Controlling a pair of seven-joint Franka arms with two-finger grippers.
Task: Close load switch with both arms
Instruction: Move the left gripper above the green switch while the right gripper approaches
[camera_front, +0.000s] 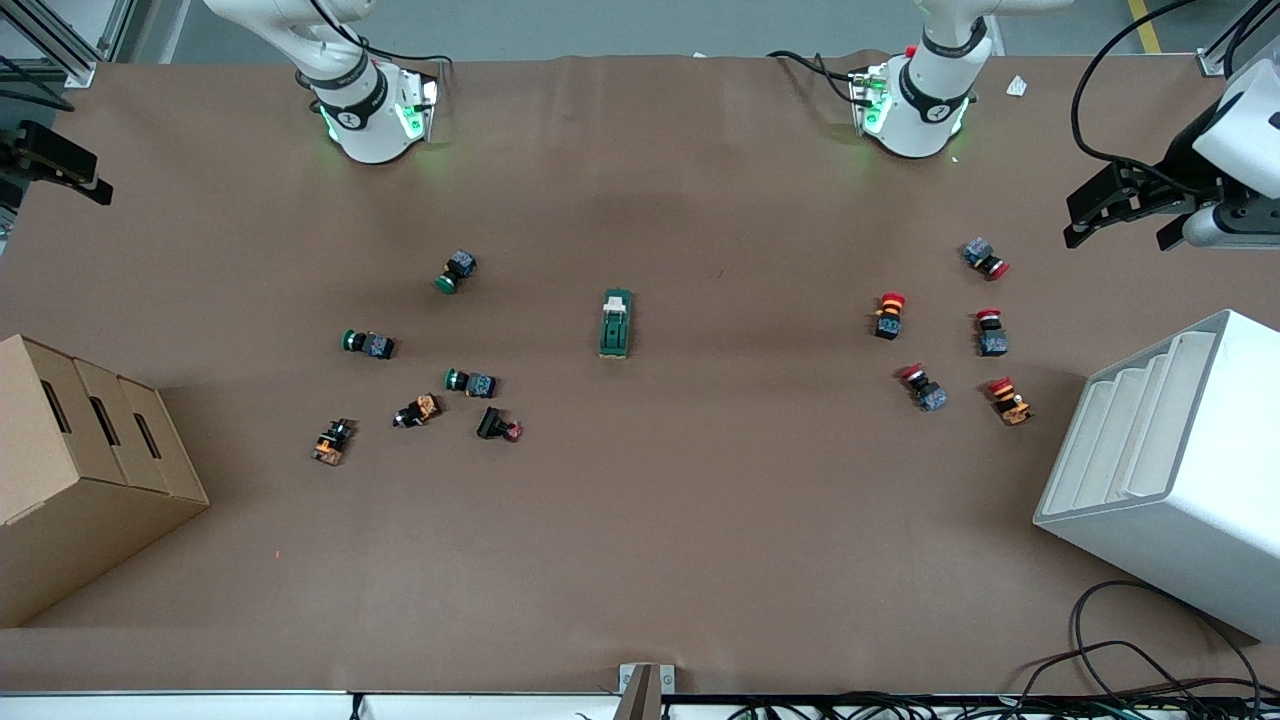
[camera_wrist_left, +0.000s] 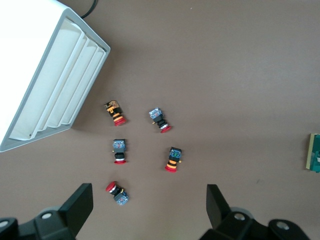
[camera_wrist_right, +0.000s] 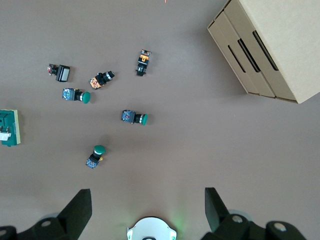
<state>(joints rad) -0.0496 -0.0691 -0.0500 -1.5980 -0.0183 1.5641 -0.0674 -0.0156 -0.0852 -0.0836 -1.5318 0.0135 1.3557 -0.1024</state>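
- Brown table (camera_front: 640, 560) fills the frame; load switch (camera_front: 615, 324) lies at its centre
- Cardboard box (camera_front: 80, 470) lower left, white tray rack (camera_front: 1170, 470) lower right
- Left gripper (camera_front: 1125, 205), upper right, spread wide, empty
- Right gripper (camera_wrist_right: 145, 210) likewise wide open, empty, at the far left edge

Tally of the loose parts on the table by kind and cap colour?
Green-capped push buttons: 3
Red-capped push buttons: 5
Other small buttons, orange or dark: 3
Load switch: 1
Total: 12
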